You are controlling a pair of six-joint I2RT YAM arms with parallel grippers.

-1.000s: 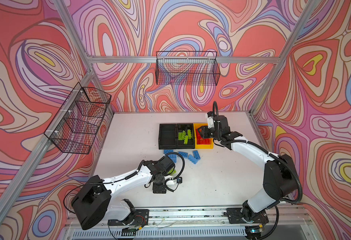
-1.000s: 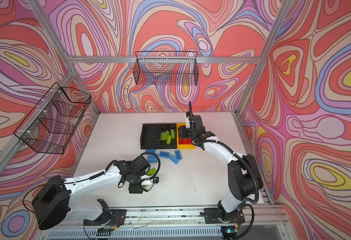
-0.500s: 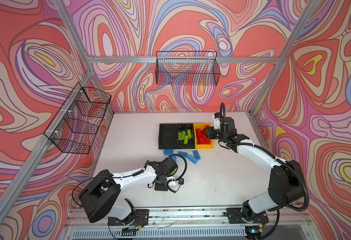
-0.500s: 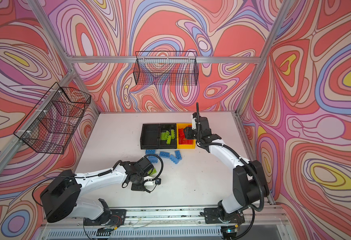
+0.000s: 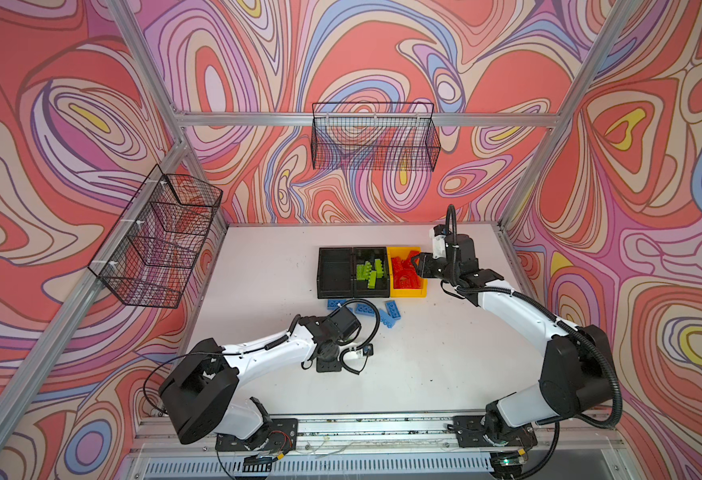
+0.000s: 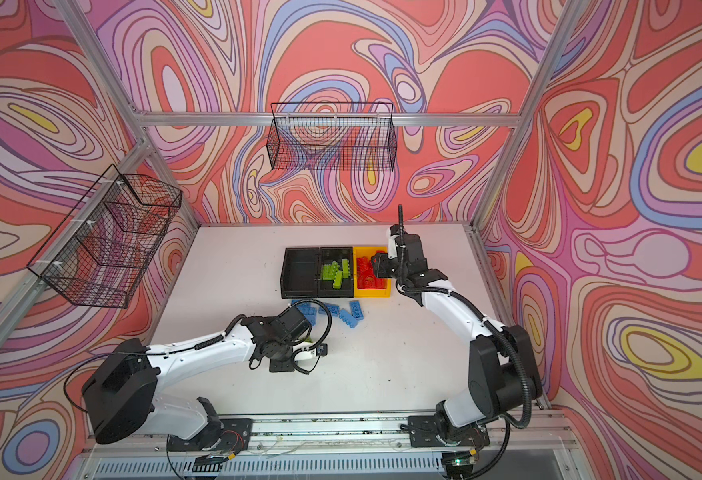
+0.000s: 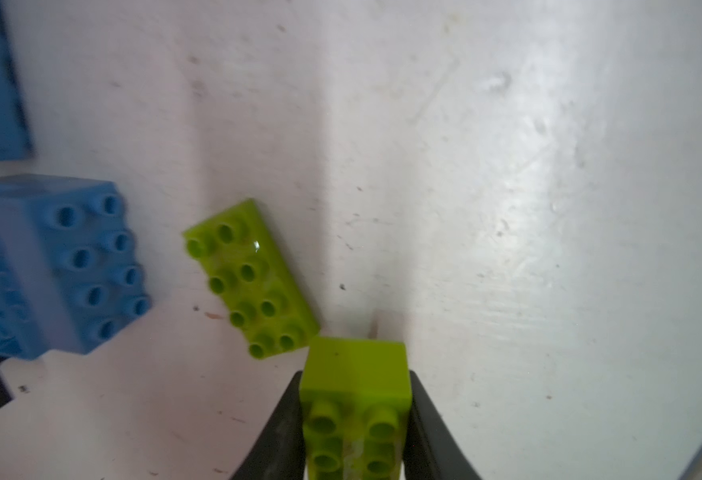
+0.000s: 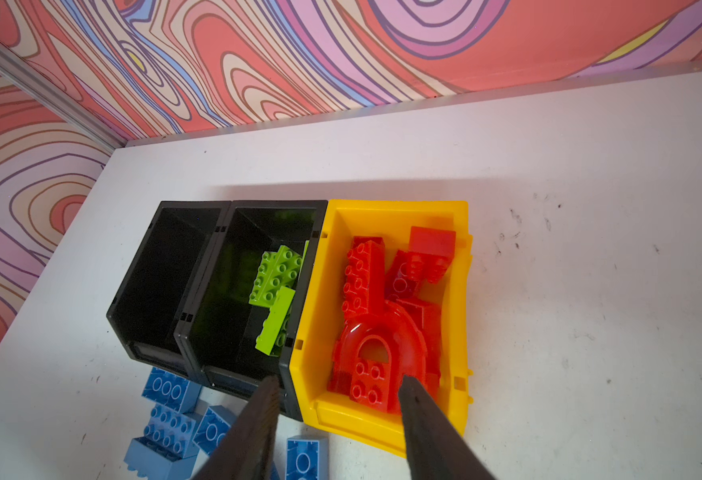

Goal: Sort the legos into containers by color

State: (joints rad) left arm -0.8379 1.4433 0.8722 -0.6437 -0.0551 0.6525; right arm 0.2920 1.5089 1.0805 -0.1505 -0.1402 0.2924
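You have green legos (image 5: 369, 272) in the middle black bin (image 5: 370, 252); red legos (image 5: 405, 275) in the yellow bin (image 5: 408, 293); blue legos (image 5: 393, 309) loose on the table (image 5: 257, 270).

Three small open-top plastic bins stand in a row with walls touching: an empty black bin (image 8: 154, 291), a middle black bin (image 8: 224, 316) holding lime green studded bricks (image 8: 276, 274), and a yellow bin (image 8: 316, 291) holding red studded bricks (image 8: 361, 270) and a red arch piece (image 8: 378, 345). Blue studded bricks (image 5: 365, 308) lie scattered on the white table (image 5: 424, 353) just in front of the bins. Near them a loose lime green brick (image 7: 251, 278) lies flat, studs up; just beside it a second lime green brick (image 7: 355, 415) sits clamped in the left gripper (image 7: 356, 374).
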